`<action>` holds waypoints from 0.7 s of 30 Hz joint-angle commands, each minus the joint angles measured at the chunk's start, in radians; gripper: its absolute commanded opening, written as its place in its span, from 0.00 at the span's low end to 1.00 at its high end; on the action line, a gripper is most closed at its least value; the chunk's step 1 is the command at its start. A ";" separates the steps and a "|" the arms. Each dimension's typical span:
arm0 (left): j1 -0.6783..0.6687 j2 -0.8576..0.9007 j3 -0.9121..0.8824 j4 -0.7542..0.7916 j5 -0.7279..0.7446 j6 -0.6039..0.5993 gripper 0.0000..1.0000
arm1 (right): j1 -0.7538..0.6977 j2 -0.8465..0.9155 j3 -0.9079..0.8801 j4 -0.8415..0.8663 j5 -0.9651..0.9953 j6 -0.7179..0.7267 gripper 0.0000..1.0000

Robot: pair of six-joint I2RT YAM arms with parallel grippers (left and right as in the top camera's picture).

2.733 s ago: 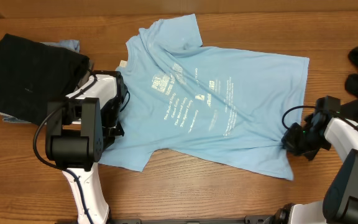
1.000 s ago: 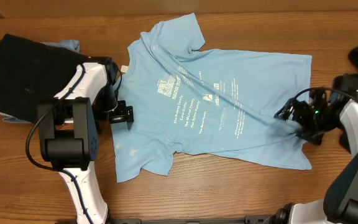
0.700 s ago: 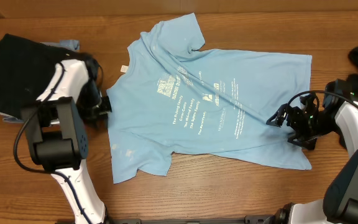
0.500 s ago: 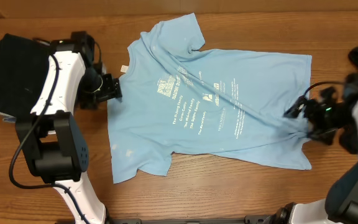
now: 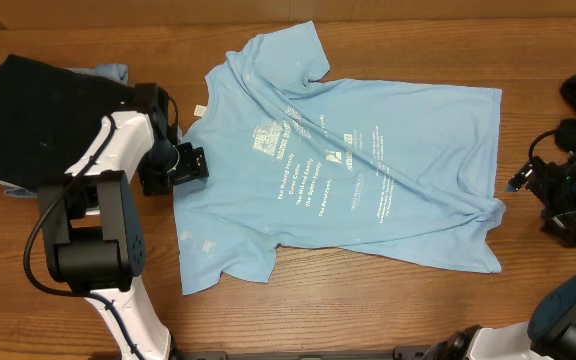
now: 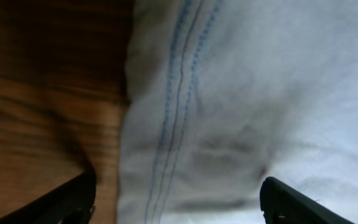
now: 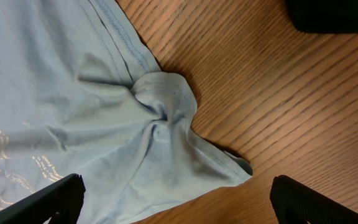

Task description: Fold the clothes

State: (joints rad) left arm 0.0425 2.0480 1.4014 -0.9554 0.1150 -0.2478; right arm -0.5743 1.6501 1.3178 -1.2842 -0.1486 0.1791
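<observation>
Right tool withdrew off T-shirt, jaws wide, empty; left tool apart at its edge.

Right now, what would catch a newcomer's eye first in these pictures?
A light blue short-sleeved T-shirt with white print lies spread across the middle of the wooden table, its hem puckered into a tight bunch at the right edge. A black fabric garment sits at far left; the open left gripper and right gripper flank the shirt.
</observation>
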 commanded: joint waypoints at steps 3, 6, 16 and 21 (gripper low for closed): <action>0.002 -0.002 -0.067 0.039 -0.014 -0.018 0.09 | 0.003 -0.014 0.017 -0.015 0.012 0.005 1.00; 0.002 -0.003 -0.013 -0.028 -0.025 0.005 0.04 | 0.003 -0.014 0.017 -0.020 -0.006 0.005 1.00; 0.004 -0.003 0.259 -0.188 -0.156 -0.019 0.04 | 0.003 -0.014 0.017 -0.069 -0.043 0.005 1.00; 0.004 -0.003 0.277 -0.208 -0.231 -0.037 0.07 | 0.004 -0.014 0.017 -0.078 -0.122 0.004 1.00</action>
State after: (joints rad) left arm 0.0463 2.0403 1.6608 -1.1572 -0.0441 -0.2638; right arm -0.5743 1.6501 1.3174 -1.3426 -0.2222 0.1829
